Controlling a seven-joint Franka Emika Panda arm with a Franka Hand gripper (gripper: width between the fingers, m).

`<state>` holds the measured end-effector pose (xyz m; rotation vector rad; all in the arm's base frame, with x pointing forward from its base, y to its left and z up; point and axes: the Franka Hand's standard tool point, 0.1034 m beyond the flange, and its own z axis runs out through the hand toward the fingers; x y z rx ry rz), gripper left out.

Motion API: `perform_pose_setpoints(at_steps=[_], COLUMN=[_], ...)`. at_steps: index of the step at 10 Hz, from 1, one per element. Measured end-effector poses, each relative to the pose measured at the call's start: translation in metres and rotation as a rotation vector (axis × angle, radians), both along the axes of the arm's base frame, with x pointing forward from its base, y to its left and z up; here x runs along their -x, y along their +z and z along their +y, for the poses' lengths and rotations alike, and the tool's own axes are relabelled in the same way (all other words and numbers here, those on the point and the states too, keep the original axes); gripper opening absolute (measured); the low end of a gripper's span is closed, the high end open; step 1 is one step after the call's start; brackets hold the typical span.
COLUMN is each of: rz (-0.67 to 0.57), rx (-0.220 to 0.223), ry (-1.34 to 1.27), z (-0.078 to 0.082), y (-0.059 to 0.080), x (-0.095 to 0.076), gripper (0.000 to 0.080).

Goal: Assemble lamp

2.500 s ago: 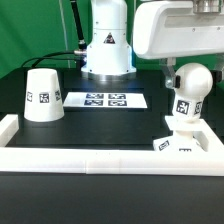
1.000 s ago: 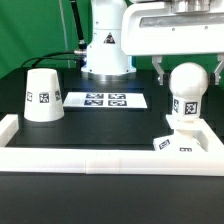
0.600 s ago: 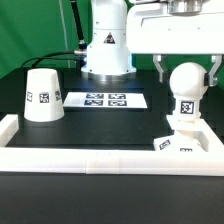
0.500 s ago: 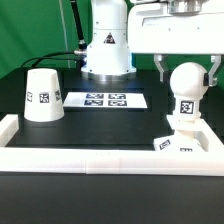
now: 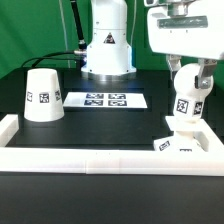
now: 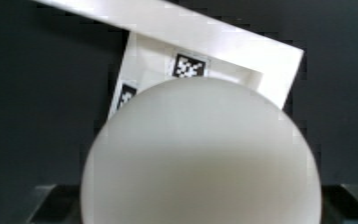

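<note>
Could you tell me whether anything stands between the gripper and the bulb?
Nothing visible does. The gripper sits around the bulb, a finger on either side, and the wrist view shows it close ahead. The fingers touch it.

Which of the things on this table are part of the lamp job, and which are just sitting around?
Lamp job: bulb, square base, shade.
Just there: marker board, white border rail.
</note>
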<state>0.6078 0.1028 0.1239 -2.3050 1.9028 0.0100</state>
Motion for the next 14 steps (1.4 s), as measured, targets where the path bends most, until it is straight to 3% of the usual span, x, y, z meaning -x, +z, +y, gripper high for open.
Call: perform_pose_setpoints(at_steps=[3, 5, 9, 14], rz=[0.005, -0.002, -0.059, -0.097], rx=[-0.022, -0.016, 0.026, 0.055], ry=[-0.056, 0.004, 0.439, 0.734], z=[-0.0004, -0.0002, 0.0007, 0.0003], y=[-0.0003, -0.0005, 0.0014, 0.001], x=[-0.0002, -0.0002, -0.004, -0.0039], gripper=[0.0576, 0.0686, 0.0699, 0.0699])
